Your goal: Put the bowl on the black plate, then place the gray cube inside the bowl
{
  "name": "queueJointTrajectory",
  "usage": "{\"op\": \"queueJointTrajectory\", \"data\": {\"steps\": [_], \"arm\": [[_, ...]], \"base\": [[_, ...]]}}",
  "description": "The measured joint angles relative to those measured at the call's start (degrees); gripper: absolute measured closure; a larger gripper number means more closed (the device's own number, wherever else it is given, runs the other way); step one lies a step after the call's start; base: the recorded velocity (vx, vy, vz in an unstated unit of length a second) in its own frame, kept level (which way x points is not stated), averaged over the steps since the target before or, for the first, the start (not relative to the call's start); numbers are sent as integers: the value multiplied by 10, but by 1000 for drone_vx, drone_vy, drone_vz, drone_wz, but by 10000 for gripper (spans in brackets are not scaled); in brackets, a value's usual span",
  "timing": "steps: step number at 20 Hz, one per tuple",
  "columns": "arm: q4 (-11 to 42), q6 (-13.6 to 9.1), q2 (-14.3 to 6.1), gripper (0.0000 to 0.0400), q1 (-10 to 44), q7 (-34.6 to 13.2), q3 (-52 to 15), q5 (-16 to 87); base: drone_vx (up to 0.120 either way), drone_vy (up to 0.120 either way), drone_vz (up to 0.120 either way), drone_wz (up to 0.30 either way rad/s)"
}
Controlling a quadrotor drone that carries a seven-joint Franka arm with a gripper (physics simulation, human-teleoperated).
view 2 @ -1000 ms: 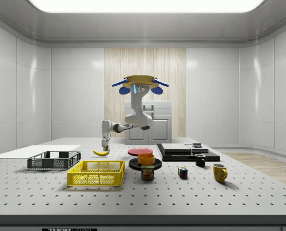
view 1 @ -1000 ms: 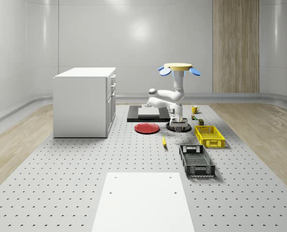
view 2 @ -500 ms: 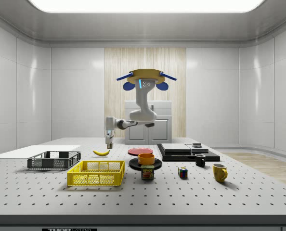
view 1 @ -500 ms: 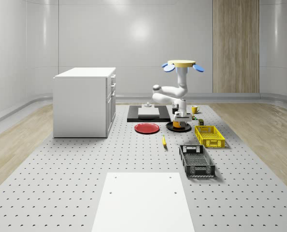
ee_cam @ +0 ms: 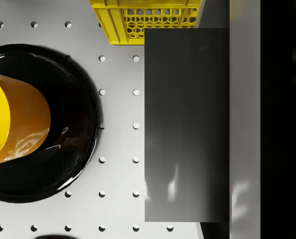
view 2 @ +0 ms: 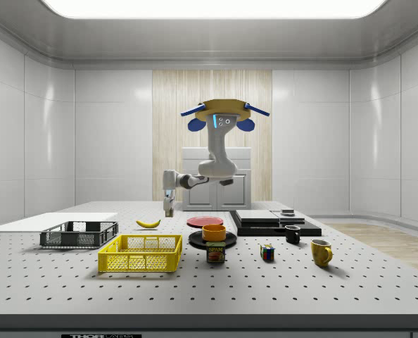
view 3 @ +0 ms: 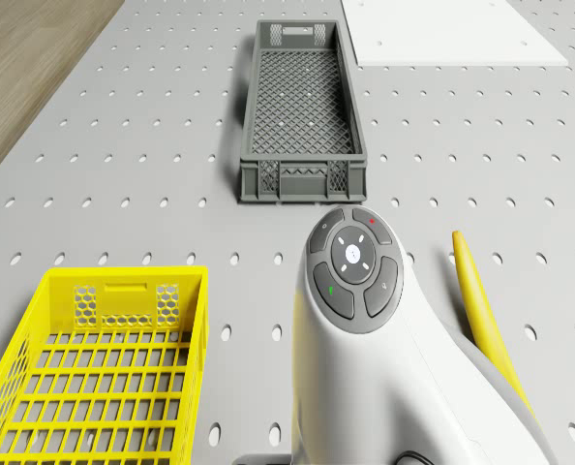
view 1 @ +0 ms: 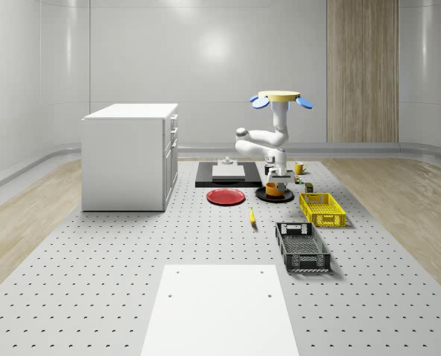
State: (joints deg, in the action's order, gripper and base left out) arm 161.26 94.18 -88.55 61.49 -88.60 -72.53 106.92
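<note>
Two plates lie on the perforated worktop: a red plate and, just beside it, the black plate. The orange bowl stands upright on the black plate, which the wrist view confirms, with the dark rim showing around the bowl's base. What looks like the gray cube is the dark gray block in the claw. It is well apart from the bowl. The drone hovers in the air above the worktop, roughly over the black plate, with its white arm bent downward. The claw hangs low and points down at the worktop. In the side view it sits to the left of the bowl, clear of it and touching nothing but the cube. It is clenched, and the gray cube is held in it. A yellow basket stands near the black plate, a gray crate lies beyond the basket toward the white sheet, and a banana lies on the worktop between the red plate and the crate.
</note>
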Motion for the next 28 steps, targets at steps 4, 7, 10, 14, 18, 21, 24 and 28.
{"op": "queueJointTrajectory", "data": {"steps": [4, 7, 10, 14, 18, 21, 24, 28], "arm": [[0, 1, -1, 150, 0, 0, 0, 0], [0, 1, -1, 150, 0, 0, 0, -1], [0, 2, -2, 150, 1, 0, 0, -1], [0, 2, -2, 150, 1, -1, 0, -1], [0, 3, -3, 150, 1, -1, 0, -1], [0, 3, -3, 150, 1, -1, 0, -1], [0, 3, -4, 150, 1, -1, 0, -1], [0, 4, -4, 150, 1, -1, 0, -2]], "base": [[-120, 0, 0, 0], [-120, 0, 0, 0], [-120, -107, 0, 0], [-120, 0, 0, 0], [-120, 0, 0, 0], [-120, 0, -80, 0], [-120, 0, -120, 0], [-120, 0, -110, 0]]}}
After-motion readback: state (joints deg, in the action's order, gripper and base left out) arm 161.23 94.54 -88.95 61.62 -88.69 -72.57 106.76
